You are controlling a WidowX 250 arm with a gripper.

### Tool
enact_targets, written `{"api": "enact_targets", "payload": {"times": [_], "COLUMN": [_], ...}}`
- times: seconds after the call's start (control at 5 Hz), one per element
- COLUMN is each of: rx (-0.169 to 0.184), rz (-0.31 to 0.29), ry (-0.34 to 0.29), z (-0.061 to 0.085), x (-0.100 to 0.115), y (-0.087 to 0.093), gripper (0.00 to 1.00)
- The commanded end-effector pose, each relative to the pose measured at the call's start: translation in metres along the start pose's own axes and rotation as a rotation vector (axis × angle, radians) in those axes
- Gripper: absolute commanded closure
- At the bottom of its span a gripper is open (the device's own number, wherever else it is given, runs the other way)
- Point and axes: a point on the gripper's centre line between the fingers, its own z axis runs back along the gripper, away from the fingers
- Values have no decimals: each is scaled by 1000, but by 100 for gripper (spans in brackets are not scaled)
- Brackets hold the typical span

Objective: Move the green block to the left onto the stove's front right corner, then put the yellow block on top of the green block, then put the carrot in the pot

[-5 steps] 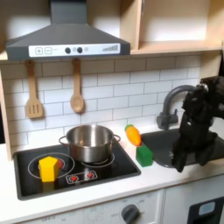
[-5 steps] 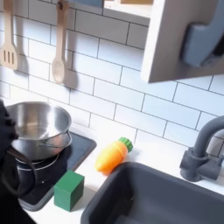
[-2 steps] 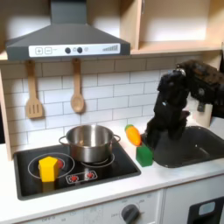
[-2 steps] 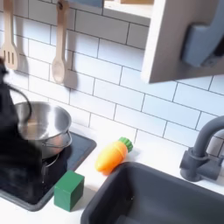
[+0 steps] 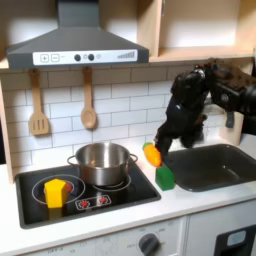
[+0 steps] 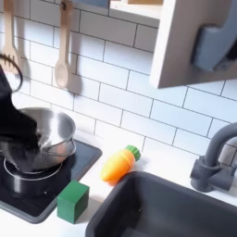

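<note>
Gripper [image 5: 160,148] poised high in front of green block [image 5: 164,178], jaws open; block sits off stove [image 5: 30,207], right of it, so it goes first.

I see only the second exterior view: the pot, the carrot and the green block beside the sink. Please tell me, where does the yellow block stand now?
Observer: In the first exterior view, the yellow block stands on the stove, on the front burner at the first exterior view's left, apart from the pot.
Operator: Thank you. And where is the gripper?
Observer: The gripper hangs high, in front of the carrot and the green block. Its jaws are open.
</note>
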Motion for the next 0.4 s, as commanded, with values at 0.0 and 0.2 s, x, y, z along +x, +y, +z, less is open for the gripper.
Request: {"api": "enact_targets", "payload": {"times": [0.0, 0.2], "rx": [1, 21], "rz": [25, 53], "ry": [-103, -137], "z": [6, 7], "x": [23, 36], "y": [17, 25], "gripper": [0, 0]}}
